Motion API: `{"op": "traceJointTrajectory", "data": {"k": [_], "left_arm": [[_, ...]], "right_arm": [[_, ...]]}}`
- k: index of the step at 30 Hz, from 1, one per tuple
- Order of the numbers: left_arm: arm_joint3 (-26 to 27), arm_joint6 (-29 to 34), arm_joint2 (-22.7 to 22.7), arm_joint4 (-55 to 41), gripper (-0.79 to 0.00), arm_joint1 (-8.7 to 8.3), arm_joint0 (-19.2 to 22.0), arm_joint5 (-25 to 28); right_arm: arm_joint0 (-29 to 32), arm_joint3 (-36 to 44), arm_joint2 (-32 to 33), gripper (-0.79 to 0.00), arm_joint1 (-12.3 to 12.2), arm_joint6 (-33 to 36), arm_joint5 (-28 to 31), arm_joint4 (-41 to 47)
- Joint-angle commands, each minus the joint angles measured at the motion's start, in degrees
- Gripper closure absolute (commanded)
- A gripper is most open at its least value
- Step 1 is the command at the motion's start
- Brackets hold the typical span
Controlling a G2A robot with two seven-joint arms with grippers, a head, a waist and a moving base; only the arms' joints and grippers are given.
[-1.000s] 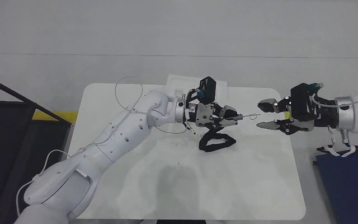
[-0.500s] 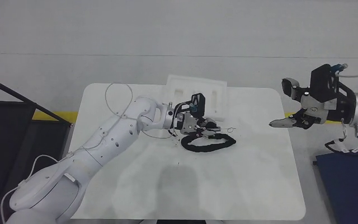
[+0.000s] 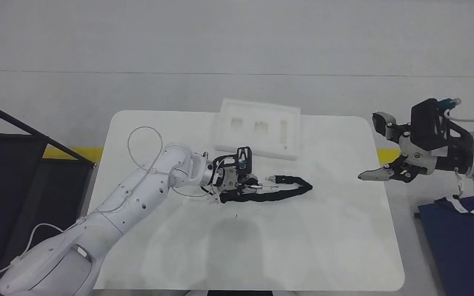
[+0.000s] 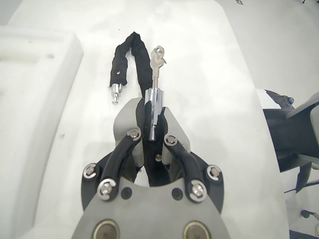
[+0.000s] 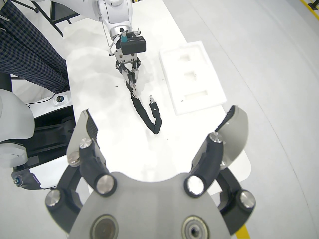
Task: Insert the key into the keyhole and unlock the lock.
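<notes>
A black fabric-covered chain lock (image 3: 278,189) (image 4: 139,58) (image 5: 147,118) lies on the white table (image 3: 318,244). My left gripper (image 3: 248,185) (image 4: 150,115) is shut on its chrome lock cylinder (image 4: 154,105), low over the table. A silver key (image 4: 156,62) (image 5: 134,93) sticks out of the cylinder's end. The chain's chrome pin end (image 4: 116,93) (image 5: 151,98) lies loose beside it, out of the cylinder. My right gripper (image 3: 385,152) (image 5: 159,125) hangs open past the table's right edge, with nothing between its fingers.
A white foam tray (image 3: 259,127) (image 5: 192,75) (image 4: 32,80) with several recesses sits at the back of the table. A person's checked trouser leg (image 5: 30,40) stands beside the table on the left arm's side.
My left gripper has come down and back leftward, laying the chain out on the table. My right gripper has let go of the key and drawn away to the right.
</notes>
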State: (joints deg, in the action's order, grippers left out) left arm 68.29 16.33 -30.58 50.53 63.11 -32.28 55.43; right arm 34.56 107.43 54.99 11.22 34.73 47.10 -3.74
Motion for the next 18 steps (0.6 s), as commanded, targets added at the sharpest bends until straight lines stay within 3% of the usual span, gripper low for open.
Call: {"op": "traceJointTrajectory", "data": {"k": [1,2,10,18], "left_arm": [[0.21,0.64,-0.44,-0.04,-0.502,-0.14,-0.6,-0.41],[0.29,1.01,-0.58,-0.02,-0.785,-0.18,-0.77,-0.39],[0.78,-0.46,-3.38,1.94,-0.785,-0.37,-0.93,-3.02],[4.62,-8.27,-9.37,5.79,-0.785,-1.09,0.45,-4.69]], "right_arm": [[0.76,0.51,0.59,-0.785,-0.36,-0.2,-0.31,0.51],[1.09,0.75,0.88,-0.785,-0.52,-0.2,-0.43,0.61],[3.71,2.41,2.66,-0.785,-1.38,-1.51,-1.27,1.73],[5.71,3.5,3.38,-0.785,-0.82,-6.25,-3.08,1.68]]}}
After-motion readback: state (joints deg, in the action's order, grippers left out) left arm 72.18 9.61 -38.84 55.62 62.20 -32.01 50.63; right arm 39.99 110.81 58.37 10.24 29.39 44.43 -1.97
